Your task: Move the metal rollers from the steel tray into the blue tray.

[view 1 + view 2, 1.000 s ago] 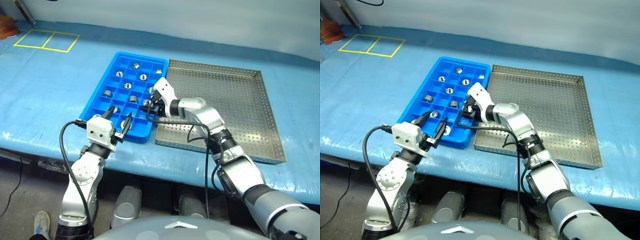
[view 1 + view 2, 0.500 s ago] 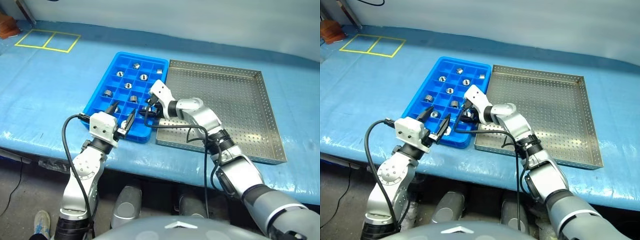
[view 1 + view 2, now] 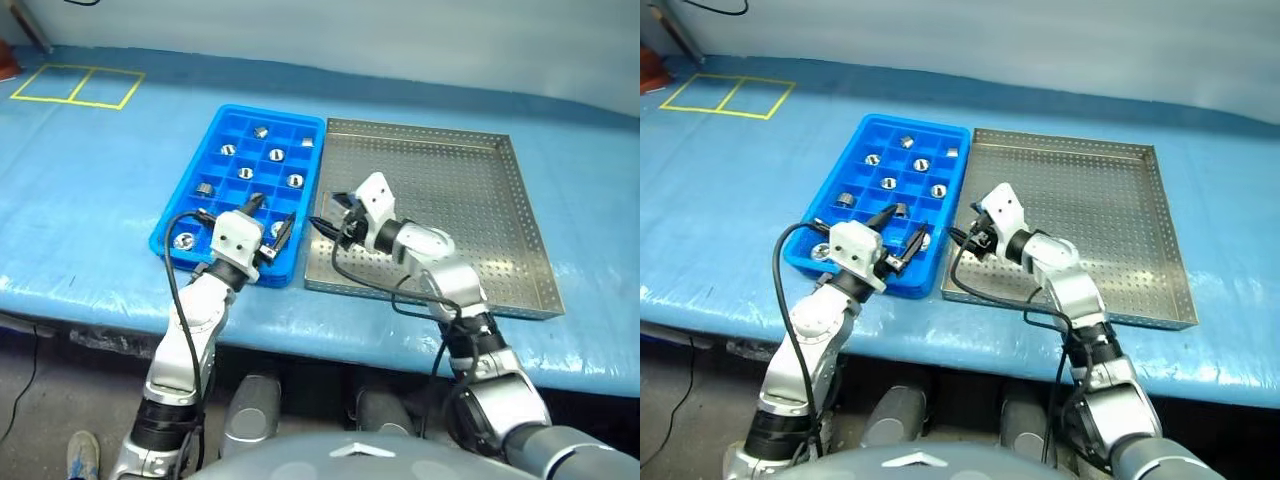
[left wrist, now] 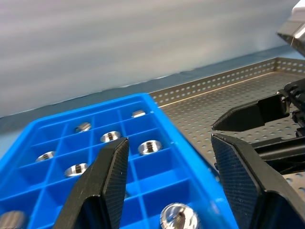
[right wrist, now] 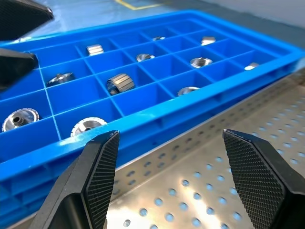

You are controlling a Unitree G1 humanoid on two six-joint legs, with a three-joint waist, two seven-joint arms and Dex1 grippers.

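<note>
Right end effector back over steel tray, spread empty like left; eleven metal rollers, blue tray.

Bright blue plastic gridded tray, plain colour. Shiny silver short metal rollers inside it. Square silver steel tray, floor dotted with rows of small holes. Desk covered in light blue sheet, yellow taped rectangle outline at far left. Black textured claw fingers.

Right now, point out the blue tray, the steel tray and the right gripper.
Blue tray (image 3: 172,212): left eye view, bare compartment floor by its left rim.
Steel tray (image 3: 470,200): left eye view, bare perforated floor.
Right gripper (image 3: 327,228): left eye view, midway between its fingertips.
</note>
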